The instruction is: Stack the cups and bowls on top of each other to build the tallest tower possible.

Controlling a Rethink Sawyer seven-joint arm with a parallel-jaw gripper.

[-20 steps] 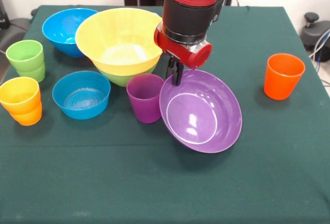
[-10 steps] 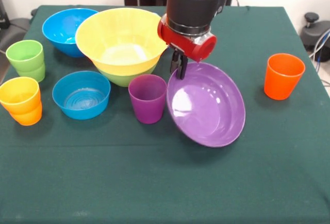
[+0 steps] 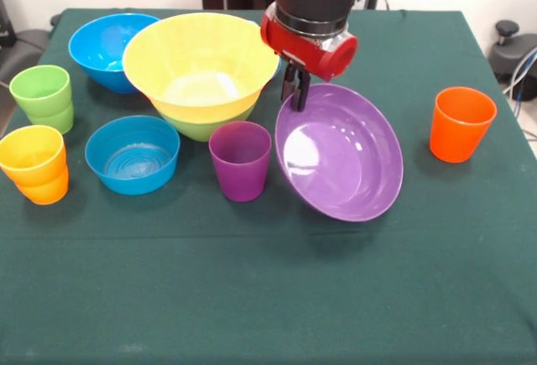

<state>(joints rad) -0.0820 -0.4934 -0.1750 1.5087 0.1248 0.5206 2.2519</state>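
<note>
My gripper [image 3: 295,96] is shut on the far rim of the purple bowl [image 3: 340,153] and holds it tilted above the cloth, its opening facing the camera. To its left the yellow bowl [image 3: 199,65] sits nested in the lime green bowl [image 3: 201,126]. A purple cup [image 3: 240,160] stands upright just left of the held bowl. The big blue bowl [image 3: 105,49] is at the far left, the smaller blue bowl [image 3: 132,153] in front of it. A green cup [image 3: 43,97] and a yellow cup [image 3: 32,155] nested in an orange one [image 3: 46,189] stand at the left edge. Another orange cup [image 3: 459,123] stands at the right.
The green tablecloth [image 3: 268,298] covers the table. Dark equipment [image 3: 513,50] sits beyond the right edge of the table.
The gripper has risen and moved slightly right and away from the camera, lifting the purple bowl off the cloth and away from the purple cup. The bowl still hangs tilted.
</note>
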